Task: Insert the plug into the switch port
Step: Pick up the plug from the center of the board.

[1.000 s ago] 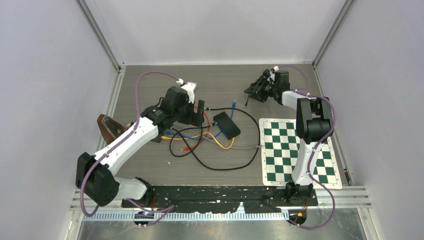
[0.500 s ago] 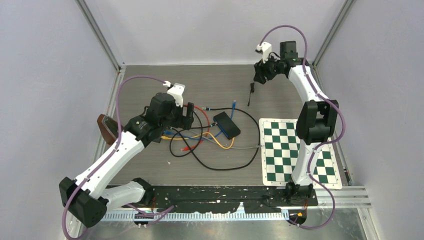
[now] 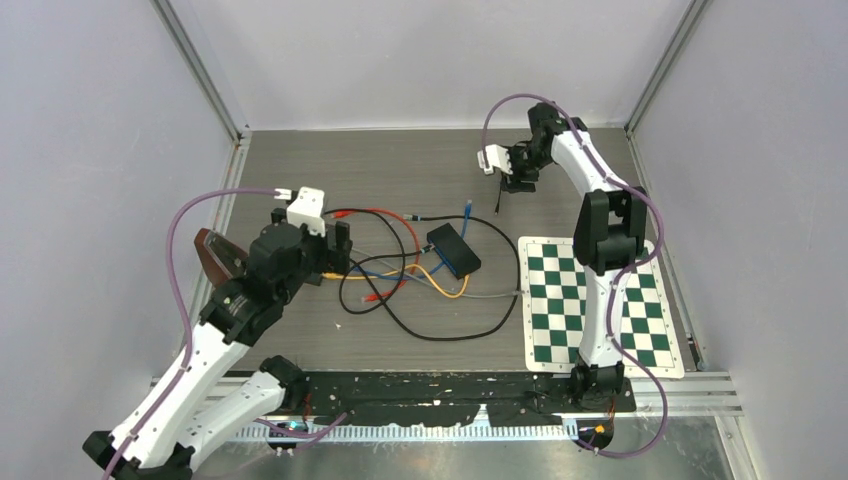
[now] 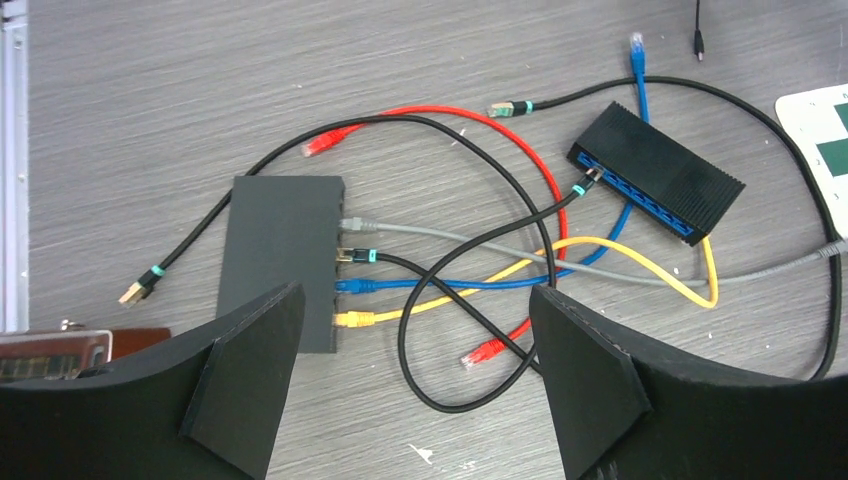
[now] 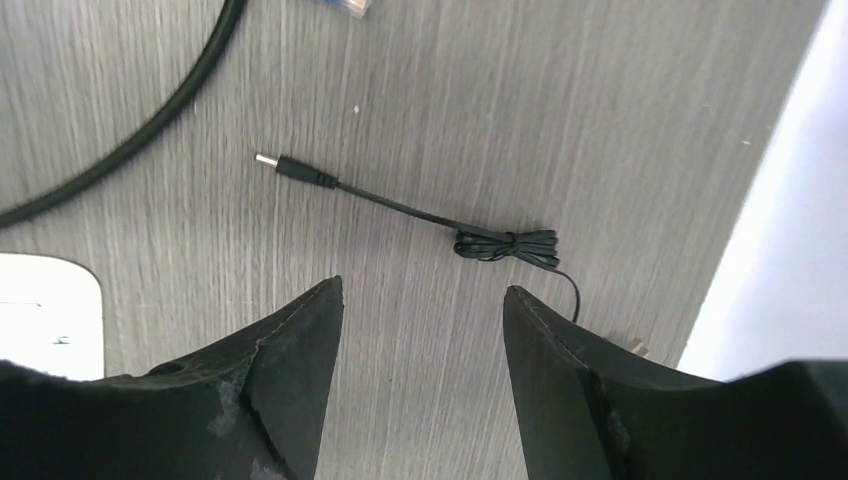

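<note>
Nearby, the thin black metal-tipped plug [image 5: 295, 172] lies free; left fingers [image 4: 250, 370] and right fingers [image 5: 290, 370] both stand spread, empty.

Table [image 3: 420, 160]: grey wood-grain top, boxed in by white walls [image 3: 100, 150], with aluminium posts [image 3: 200, 70] at the far corners.
Green-and-white checkerboard mat [image 3: 600, 305]: lies flat on the right side of the table, with a white border.
Brown wedge-shaped object [image 3: 212, 256]: at the left table edge, beside the side rail. Cannot tell what it is.
Black perforated plate [image 3: 440, 395]: runs along the near edge.
</note>
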Available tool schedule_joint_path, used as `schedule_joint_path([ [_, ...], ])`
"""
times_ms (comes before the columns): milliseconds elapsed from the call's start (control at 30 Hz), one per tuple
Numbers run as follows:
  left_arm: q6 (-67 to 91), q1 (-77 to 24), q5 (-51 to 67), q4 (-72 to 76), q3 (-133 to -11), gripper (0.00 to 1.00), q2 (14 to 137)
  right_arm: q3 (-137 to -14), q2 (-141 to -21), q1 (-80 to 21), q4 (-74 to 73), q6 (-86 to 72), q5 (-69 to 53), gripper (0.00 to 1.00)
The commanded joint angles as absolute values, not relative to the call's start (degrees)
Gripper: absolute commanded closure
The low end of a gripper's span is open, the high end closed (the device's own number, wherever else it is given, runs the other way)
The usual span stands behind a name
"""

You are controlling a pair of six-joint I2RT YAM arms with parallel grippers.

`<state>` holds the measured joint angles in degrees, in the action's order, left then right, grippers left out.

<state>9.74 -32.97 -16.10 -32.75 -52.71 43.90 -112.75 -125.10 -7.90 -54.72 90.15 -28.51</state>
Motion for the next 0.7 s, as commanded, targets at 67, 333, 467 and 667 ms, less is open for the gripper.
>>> schedule_joint_path([
  [67,8.09,-33.63,-21.34,-28.46,-50.51,0.14,40.7,-116.31,-128.52,-8.51,-59.34,104.11,-26.03,0.35],
  [333,7.21,-35.17,-22.61,-27.62,-50.47,0.13,41.15,-111.99,-129.62,-12.92,-52.28,107.1,-21.95,0.33],
  [467,7.02,-35.25,-22.75,-27.12,-50.38,0.13,40.9,-113.47,-132.29,-15.0,-53.32,108.66,-17.38,0.34],
  [667,6.77,-35.74,-23.68,-26.74,-50.03,0.12,40.89,-115.68,-134.11,-15.37,-58.16,108.68,-12.94,0.36],
])
